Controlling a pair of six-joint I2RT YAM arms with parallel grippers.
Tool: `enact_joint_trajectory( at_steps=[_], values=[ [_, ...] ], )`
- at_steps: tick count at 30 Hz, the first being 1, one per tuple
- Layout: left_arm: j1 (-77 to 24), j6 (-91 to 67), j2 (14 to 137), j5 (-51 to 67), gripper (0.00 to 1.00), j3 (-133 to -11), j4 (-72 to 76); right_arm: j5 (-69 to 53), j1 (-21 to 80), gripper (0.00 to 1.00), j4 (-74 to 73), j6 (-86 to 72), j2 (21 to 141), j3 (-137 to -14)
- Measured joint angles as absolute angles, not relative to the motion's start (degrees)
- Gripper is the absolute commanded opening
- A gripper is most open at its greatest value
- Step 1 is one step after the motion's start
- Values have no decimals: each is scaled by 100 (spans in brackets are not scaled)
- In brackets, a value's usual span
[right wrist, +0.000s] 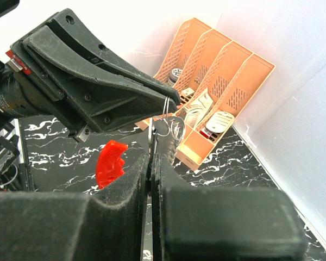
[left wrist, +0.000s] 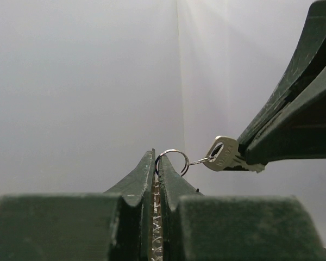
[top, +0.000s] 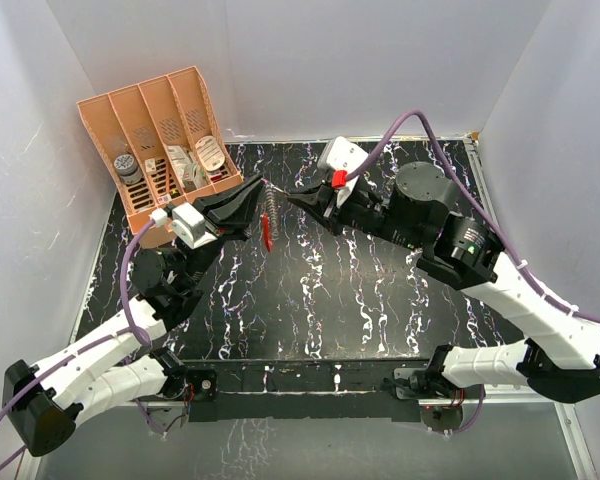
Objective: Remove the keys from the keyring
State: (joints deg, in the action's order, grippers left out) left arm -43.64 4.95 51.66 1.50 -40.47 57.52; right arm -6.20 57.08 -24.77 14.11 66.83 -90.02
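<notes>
My left gripper (top: 257, 188) is shut on the thin metal ring (left wrist: 174, 150) of the keyring, held above the table. The flat red tag (top: 267, 232) hangs below it and also shows in the right wrist view (right wrist: 110, 163). A small silver key (left wrist: 231, 155) hangs from the ring by a thin wire loop. My right gripper (top: 292, 198) is shut on the key's blade and faces the left gripper tip to tip. In the right wrist view the ring (right wrist: 174, 128) sits just past my right fingertips (right wrist: 155, 138), under the left gripper (right wrist: 171, 100).
A peach organiser (top: 150, 130) with several slots holding small items stands at the back left, close behind the left gripper. The black marbled table (top: 380, 290) lies between white walls on three sides.
</notes>
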Motion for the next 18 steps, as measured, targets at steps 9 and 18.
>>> enact_joint_trajectory(
  at_steps=[9,18],
  values=[
    [-4307,471,5118,193,0,-4167,5317,-495,5743,0,-3177,1822,7164,-9937],
    [-4230,213,5113,582,0,-4322,4849,-423,5771,0,-3297,2121,7216,-10082]
  ],
)
